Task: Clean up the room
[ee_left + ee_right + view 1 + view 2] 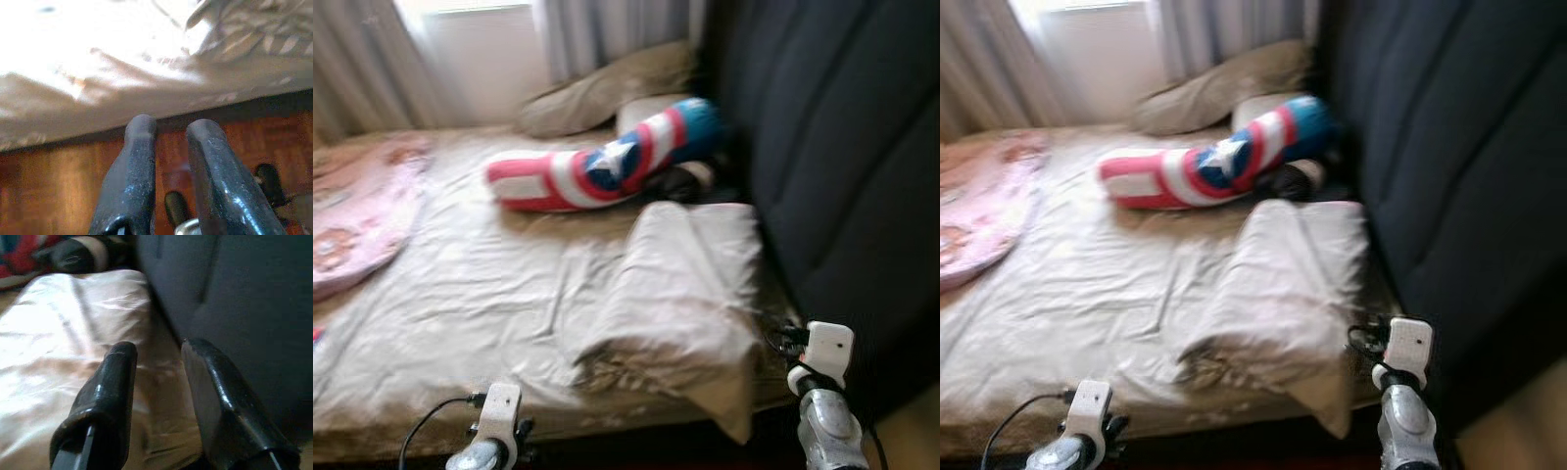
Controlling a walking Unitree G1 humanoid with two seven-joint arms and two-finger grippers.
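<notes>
Two hands low at the near edge of an unmade bed (460, 294).

A beige pillow (680, 294) lies by the dark headboard (852, 147), a red, white and blue bolster (607, 166) beyond it. The left hand (168, 128) and right hand (159, 352) have fingers slightly apart, empty.

My two arms end in silver, rounded wrist housings, each topped with a small white boxy module. A thin black cable loops out from my left wrist (494, 431), and a short tangle of black cable sits beside the white block on my right wrist (822, 377). My left gripper (168, 147) and right gripper (156, 377) each have two long, glossy black fingers with blunt, rounded tips.
</notes>
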